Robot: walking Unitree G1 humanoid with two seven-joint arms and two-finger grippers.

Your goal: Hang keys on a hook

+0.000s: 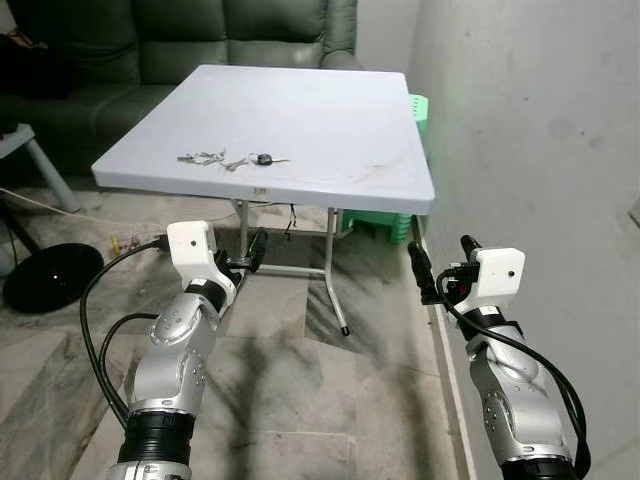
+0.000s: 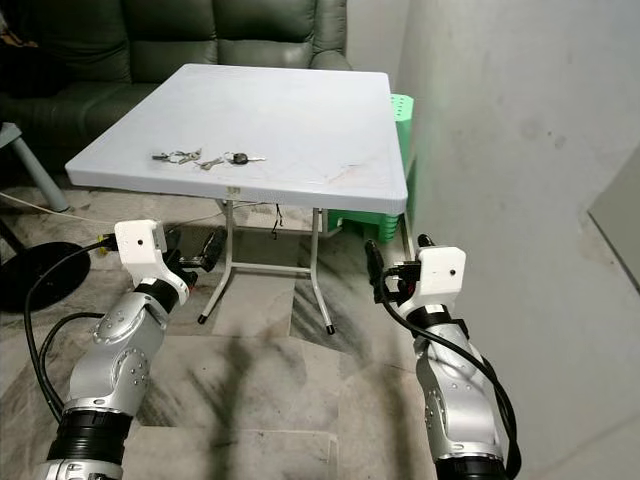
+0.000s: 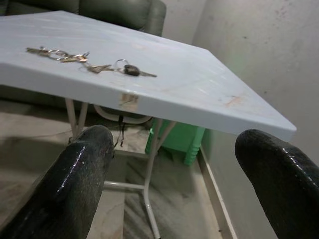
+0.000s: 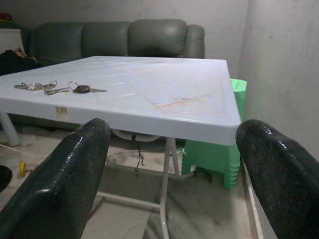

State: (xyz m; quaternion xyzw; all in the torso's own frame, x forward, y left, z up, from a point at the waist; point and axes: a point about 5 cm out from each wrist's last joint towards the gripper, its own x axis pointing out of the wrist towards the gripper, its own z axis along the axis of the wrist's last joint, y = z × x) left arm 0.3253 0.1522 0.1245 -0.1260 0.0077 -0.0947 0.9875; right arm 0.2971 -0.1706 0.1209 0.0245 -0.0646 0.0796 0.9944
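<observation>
There, the keys (image 1: pixel 232 159) lie strung out on the white folding table (image 1: pixel 330 120), close to its near edge and left of centre, well beyond and below both grippers. A green plastic stool (image 1: pixel 415 110) stands tucked between the table's right side and the wall; a dark green sofa (image 1: pixel 180 40) sits behind it. The left gripper (image 1: pixel 250 256) and right gripper (image 1: pixel 440 270) are held forward higher than the tabletop, fingers spread wide, holding nothing.

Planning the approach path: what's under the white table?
Under the white table: its metal legs, a dangling dark cable and stacked green stools by the wall. The tabletop hides the floor farther back.
</observation>
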